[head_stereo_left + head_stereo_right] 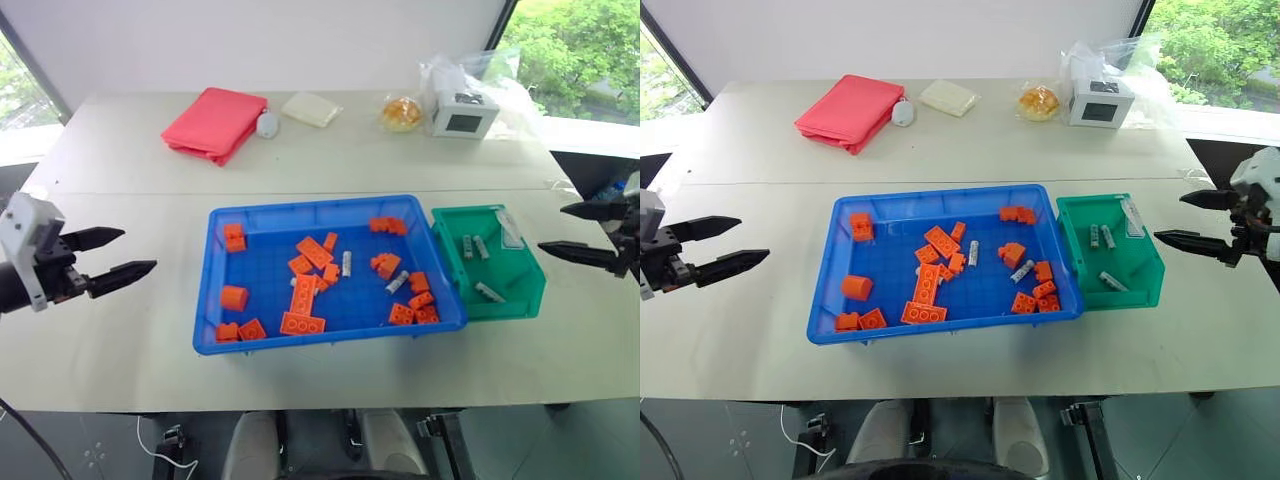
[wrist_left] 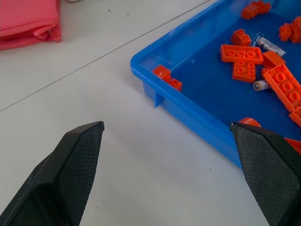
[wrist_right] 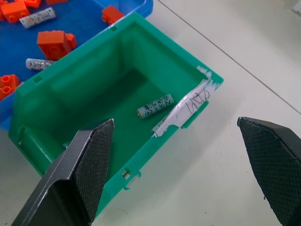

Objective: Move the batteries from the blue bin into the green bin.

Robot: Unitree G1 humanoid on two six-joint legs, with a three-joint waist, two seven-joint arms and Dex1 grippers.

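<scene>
Orange bricks (image 1: 314,252) crowd batteries (image 1: 347,263) in blue bin (image 1: 330,204); both end effectors (image 1: 113,257) (image 1: 578,231) wide, empty.

Orange bricks (image 1: 315,252) are lying scattered w/ a few stacked, some single, approx. a dozen-plus pcs, on a blue floor mid-table. Far side of the white table (image 1: 130,340), a folded red cloth (image 1: 214,122) is sitting at left, w/ a small grey-white rounded obj. (image 1: 267,124) just beside its right edge and a pale yellow pad (image 1: 311,108) near that. Further right a bagged yellow-orange item (image 1: 401,113) is resting next to a white box w/ dark screen (image 1: 464,114), clear plastic wrap (image 1: 480,70) bunching behind them.
</scene>
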